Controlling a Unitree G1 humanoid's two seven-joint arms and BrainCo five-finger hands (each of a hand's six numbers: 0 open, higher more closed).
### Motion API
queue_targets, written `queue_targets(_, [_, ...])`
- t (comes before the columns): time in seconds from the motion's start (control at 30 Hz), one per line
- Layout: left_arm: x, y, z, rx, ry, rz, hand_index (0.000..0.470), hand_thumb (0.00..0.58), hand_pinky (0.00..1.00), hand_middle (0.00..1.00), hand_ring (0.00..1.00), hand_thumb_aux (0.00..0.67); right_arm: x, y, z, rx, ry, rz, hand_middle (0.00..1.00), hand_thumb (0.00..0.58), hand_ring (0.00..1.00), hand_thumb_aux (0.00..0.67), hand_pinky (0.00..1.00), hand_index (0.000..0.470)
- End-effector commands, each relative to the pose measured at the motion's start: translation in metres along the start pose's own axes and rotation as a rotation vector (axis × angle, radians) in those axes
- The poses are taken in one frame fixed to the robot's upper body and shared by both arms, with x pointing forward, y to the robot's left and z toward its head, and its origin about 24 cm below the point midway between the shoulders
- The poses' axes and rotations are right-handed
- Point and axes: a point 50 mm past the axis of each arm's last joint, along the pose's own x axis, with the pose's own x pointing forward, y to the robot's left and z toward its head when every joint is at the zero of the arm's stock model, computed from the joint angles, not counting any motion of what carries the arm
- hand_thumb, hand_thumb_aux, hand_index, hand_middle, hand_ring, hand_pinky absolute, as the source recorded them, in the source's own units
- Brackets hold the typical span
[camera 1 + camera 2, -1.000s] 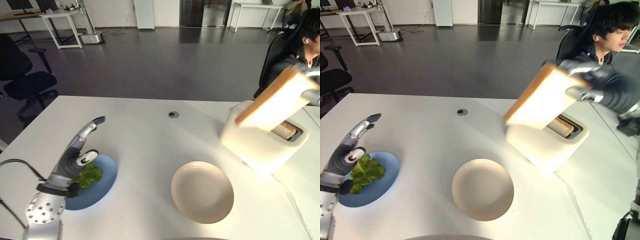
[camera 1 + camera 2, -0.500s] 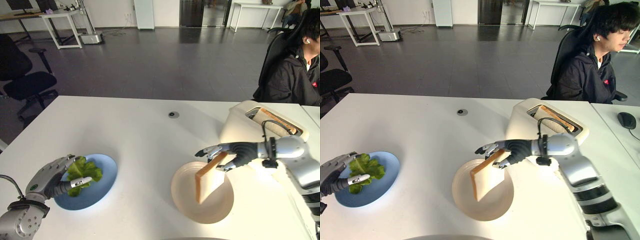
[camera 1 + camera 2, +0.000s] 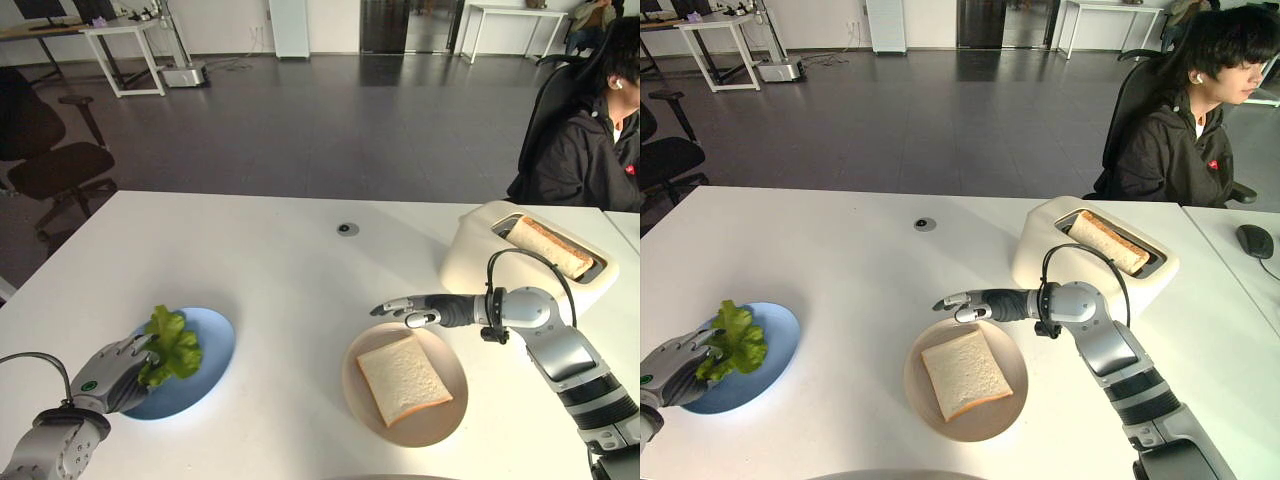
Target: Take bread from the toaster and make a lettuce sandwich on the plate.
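A slice of white bread lies flat on the beige plate near the table's front. My right hand hovers open just above the plate's far rim, fingers stretched toward the left. A second slice stands in the slot of the white toaster at the right. At the left, my left hand is closing on a green lettuce leaf on the blue plate.
A small round metal fitting is set into the white table at the back. A computer mouse lies on a neighbouring desk to the right. The table's middle, between the two plates, is bare.
My right hand has let the bread go; the slice now lies flat on the beige plate and the hand has come down. My left hand has come down to the lettuce and is closing on it.
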Motion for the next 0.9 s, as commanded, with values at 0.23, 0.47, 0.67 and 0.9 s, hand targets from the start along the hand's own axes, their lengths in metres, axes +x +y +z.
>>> queue_targets(0.23, [-0.009, 0.054, 0.014, -0.103, -0.172, 0.295, 0.470, 0.580, 0.00, 0.00, 0.00, 0.670, -0.002, -0.003, -0.001, 0.007, -0.032, -0.092, 0.00, 0.000, 0.00, 0.000, 0.00, 0.000])
queue_targets(0.47, [-0.012, 0.074, 0.045, -0.340, -0.378, 0.335, 0.470, 0.580, 0.00, 0.00, 0.00, 0.670, -0.007, -0.003, -0.004, 0.041, -0.050, -0.139, 0.00, 0.000, 0.00, 0.000, 0.00, 0.000])
queue_targets(0.67, [-0.008, 0.088, 0.076, -0.383, -0.538, 0.353, 0.470, 0.580, 0.00, 0.00, 0.00, 0.670, -0.009, -0.007, -0.004, 0.060, -0.066, -0.191, 0.00, 0.000, 0.00, 0.000, 0.00, 0.000])
queue_targets(0.9, [-0.005, 0.108, 0.111, -0.469, -0.737, 0.378, 0.470, 0.580, 0.00, 0.00, 0.00, 0.670, -0.012, -0.010, -0.007, 0.071, -0.075, -0.233, 0.00, 0.000, 0.00, 0.000, 0.00, 0.000])
